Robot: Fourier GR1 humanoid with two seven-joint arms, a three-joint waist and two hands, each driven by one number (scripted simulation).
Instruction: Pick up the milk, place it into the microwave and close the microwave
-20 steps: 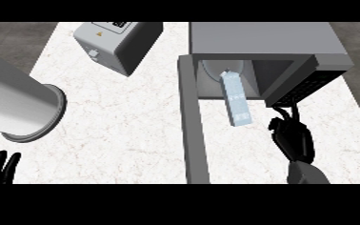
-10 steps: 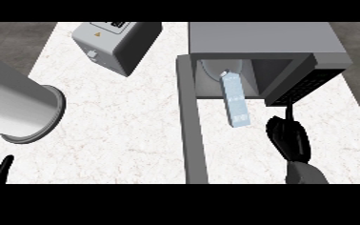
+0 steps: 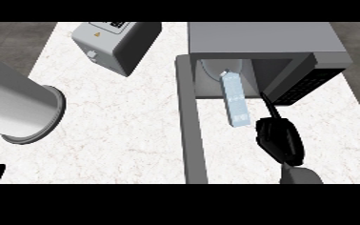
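**Pale-blue milk carton lying in microwave mouth; door not yet shut**

Item 1. Milk (image 3: 235, 101): pale-blue carton, lying on its side, top end inside the microwave (image 3: 260, 40), bottom end projecting out past the cavity mouth. No hand touched it.

Item 2. Microwave: grey box, cavity open. Dark control panel at the cavity's right. Door (image 3: 193, 128) swung fully open, seen as a long grey bar running from the microwave's left corner toward the viewer.

Item 3. Right hand (image 3: 279, 138): black, just outside the microwave mouth, beside the milk's projecting end and apart from it. Fingers were curled over with nothing in them; one finger stood out straight toward the lower right corner of the microwave's opening.

Item 4. Left hand (image 3: 2, 170): only a sliver showed, well to the left of the microwave; its fingers could not be made out.

Item 5. Toaster (image 3: 116, 43): grey-and-white, left of the microwave, apart from it.

Item 6. Pot (image 3: 25, 107): large grey cylinder, far left of the microwave.

Handling note (judgement): placing looked nearly done, closing remained. The projecting end would likely foul the door, so the milk should first be nudged wholly inside, pushed along its length. The door would then be swept round from its outer face until it met the microwave's front.
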